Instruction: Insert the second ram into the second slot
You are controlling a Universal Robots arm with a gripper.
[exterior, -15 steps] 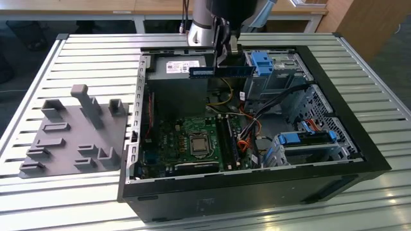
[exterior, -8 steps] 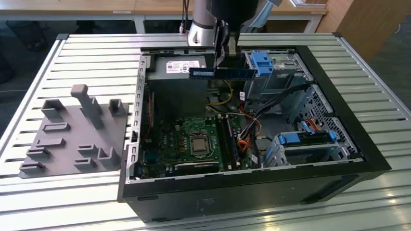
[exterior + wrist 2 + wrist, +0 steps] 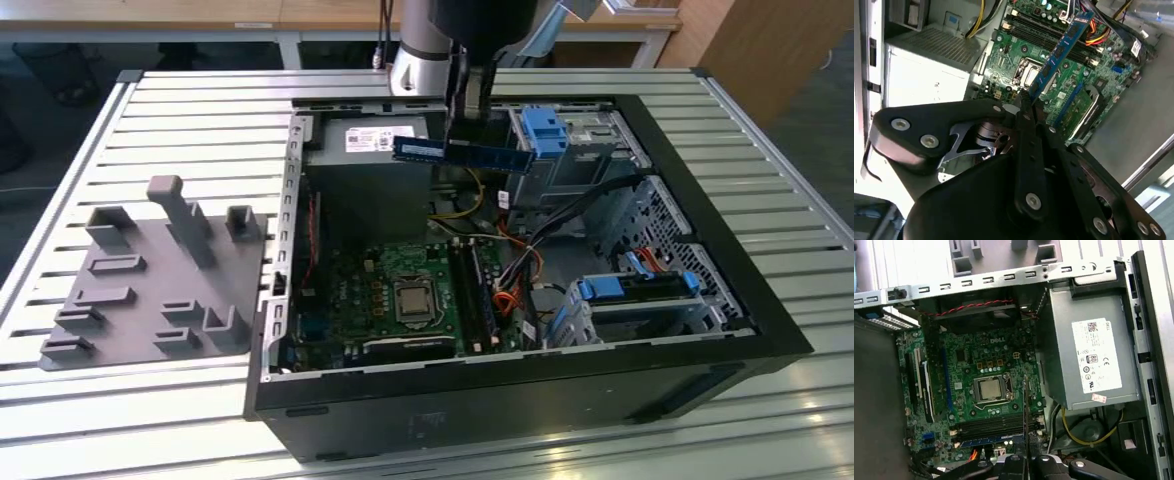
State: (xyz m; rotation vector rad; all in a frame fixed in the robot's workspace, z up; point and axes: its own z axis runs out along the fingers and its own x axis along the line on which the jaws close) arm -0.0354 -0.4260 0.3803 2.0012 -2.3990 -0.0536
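The gripper (image 3: 471, 135) hangs over the open black computer case (image 3: 747, 330), its fingers (image 3: 1029, 145) clenched on the thin dark-blue second ram stick (image 3: 430, 150), above the green motherboard (image 3: 380, 285).

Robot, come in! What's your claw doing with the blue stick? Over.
Gripper shut on the second ram. Ram in the air above the open computer case, not in a slot. Orange cables close beside the memory slots.

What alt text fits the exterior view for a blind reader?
A robot's pincer holds a blue memory stick above an open computer case with its green circuit board exposed. A grey holder sits on the slatted table at the exterior view's left.
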